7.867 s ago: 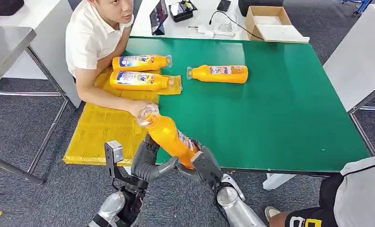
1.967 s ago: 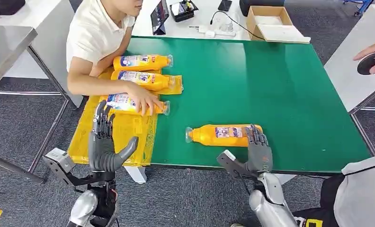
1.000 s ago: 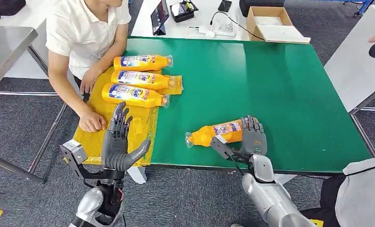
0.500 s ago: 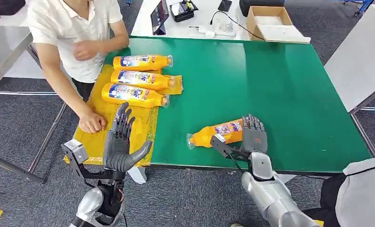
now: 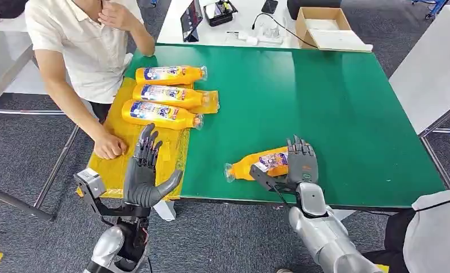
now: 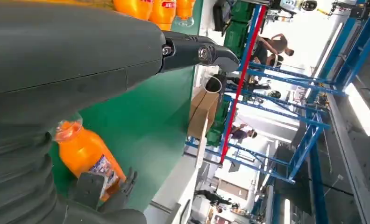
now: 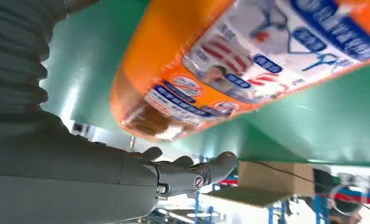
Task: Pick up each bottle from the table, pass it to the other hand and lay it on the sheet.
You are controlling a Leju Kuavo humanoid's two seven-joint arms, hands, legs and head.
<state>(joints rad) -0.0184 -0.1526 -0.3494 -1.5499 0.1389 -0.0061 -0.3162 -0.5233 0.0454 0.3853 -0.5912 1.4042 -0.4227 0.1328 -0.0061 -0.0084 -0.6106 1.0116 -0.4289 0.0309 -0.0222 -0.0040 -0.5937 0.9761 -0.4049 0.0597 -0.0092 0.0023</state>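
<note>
Right wrist view: bottle point(image 7: 248, 60) label close-up

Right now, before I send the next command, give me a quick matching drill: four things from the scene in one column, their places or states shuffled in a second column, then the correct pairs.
Things:
1. left robot hand
2. right robot hand
3. cardboard box
4. three bottles

Places or states:
A. on the white table beyond the green table
B. lying side by side on the yellow sheet
C. open, fingers spread, raised over the sheet
D. fingers over the base end of the lone bottle, thumb on its near side

Pairs: 1-C, 2-D, 3-A, 4-B
</note>
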